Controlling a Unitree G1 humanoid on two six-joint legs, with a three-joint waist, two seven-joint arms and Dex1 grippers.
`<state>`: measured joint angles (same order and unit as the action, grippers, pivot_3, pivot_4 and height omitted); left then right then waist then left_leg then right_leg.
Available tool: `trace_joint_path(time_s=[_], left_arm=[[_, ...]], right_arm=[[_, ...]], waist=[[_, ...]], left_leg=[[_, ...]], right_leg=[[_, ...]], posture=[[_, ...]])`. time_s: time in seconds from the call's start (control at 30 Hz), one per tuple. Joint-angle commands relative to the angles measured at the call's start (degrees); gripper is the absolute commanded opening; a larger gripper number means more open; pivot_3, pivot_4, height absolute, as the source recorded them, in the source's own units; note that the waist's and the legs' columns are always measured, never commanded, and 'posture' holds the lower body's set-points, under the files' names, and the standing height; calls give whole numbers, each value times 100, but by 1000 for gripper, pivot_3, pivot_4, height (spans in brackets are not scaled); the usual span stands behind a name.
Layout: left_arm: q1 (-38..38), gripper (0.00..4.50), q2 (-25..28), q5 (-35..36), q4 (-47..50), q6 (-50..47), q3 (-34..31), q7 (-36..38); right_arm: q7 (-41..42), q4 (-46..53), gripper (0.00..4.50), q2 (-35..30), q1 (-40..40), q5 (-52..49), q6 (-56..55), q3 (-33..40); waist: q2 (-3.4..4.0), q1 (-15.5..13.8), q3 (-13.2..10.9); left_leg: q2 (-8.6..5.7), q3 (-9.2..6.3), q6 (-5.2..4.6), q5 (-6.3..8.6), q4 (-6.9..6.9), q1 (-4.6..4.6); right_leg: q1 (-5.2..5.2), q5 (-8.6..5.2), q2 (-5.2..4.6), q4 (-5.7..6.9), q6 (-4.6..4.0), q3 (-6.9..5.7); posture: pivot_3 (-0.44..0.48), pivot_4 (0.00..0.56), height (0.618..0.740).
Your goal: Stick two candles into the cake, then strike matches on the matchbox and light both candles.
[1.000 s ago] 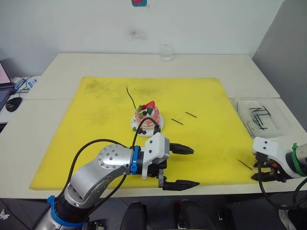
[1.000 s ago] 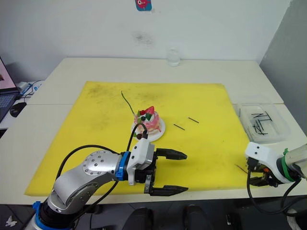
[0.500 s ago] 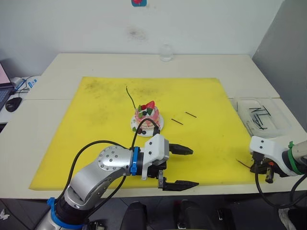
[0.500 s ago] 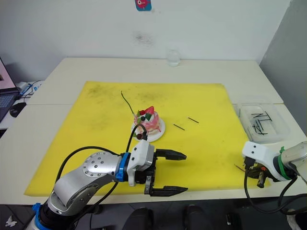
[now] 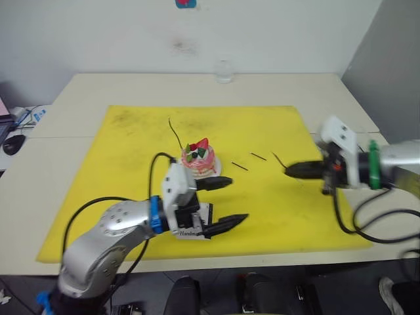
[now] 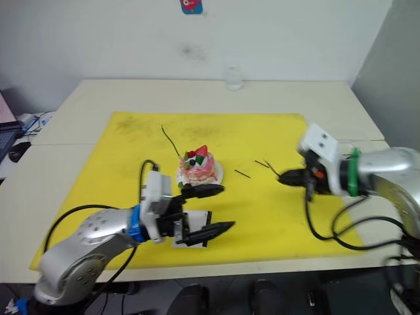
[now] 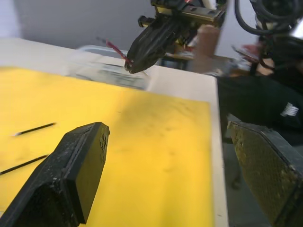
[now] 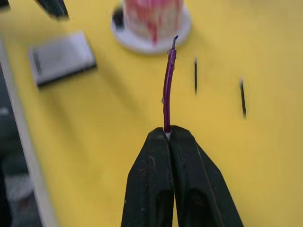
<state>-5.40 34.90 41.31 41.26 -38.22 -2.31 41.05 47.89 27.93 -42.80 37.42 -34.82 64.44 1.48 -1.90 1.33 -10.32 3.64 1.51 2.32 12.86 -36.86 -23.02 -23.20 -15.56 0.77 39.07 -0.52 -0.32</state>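
At 3 o'clock from the round pink cake (image 5: 199, 157), right gripper (image 8: 168, 134) pinches the thin dark-red candle (image 8: 168, 85). Left gripper (image 5: 224, 201) gapes over the flat white matchbox (image 5: 191, 226).

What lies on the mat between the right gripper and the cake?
Two short dark matches lie on the yellow mat between the right gripper and the cake, seen in both eye views.

Left end effector (image 5: 220, 204) gapes wide; right end effector (image 8: 168, 135) looks pinched closed, arm extended inward.
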Motion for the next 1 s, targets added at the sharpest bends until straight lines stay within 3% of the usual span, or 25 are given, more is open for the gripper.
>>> trace_joint_path(time_s=[0.03,0.2,0.37,0.63,1.0], left_arm=[[187,4500,158,-183,65,125,-694,-411],[88,4500,228,-609,-392,481,-903,-537],[80,4500,196,-477,-615,396,-1058,-606],[274,4500,277,-37,-665,116,-1319,-495],[43,4500,455,-58,-804,110,-1163,-369]], right_arm=[[-1048,-362,27,1302,237,477,-1113,-266],[-1415,-1416,27,2860,145,1247,-3232,-839],[-1531,-2623,27,3621,12,1770,-4724,-1033],[-1599,-3727,27,4030,-128,2290,-6081,-1129],[-1603,-3944,27,4254,-374,2387,-6319,-1192]], waist=[[4,22,-2],[4,-33,-2],[-1,-44,1],[-1,-21,1],[0,4,0]], left_leg=[[1,1,0,0,5,2],[-6,8,0,0,3,-7],[-3,16,0,0,0,-11],[2,18,0,0,4,-1],[4,17,0,0,8,2]], right_leg=[[0,0,0,-1,0,-1],[-4,-1,2,-6,-2,0],[-4,3,-19,-6,3,10],[-6,6,-21,-1,4,16],[-6,10,-16,0,-8,17]], posture=[[0,150,735],[0,150,735],[0,150,735],[0,150,735],[0,150,735]])
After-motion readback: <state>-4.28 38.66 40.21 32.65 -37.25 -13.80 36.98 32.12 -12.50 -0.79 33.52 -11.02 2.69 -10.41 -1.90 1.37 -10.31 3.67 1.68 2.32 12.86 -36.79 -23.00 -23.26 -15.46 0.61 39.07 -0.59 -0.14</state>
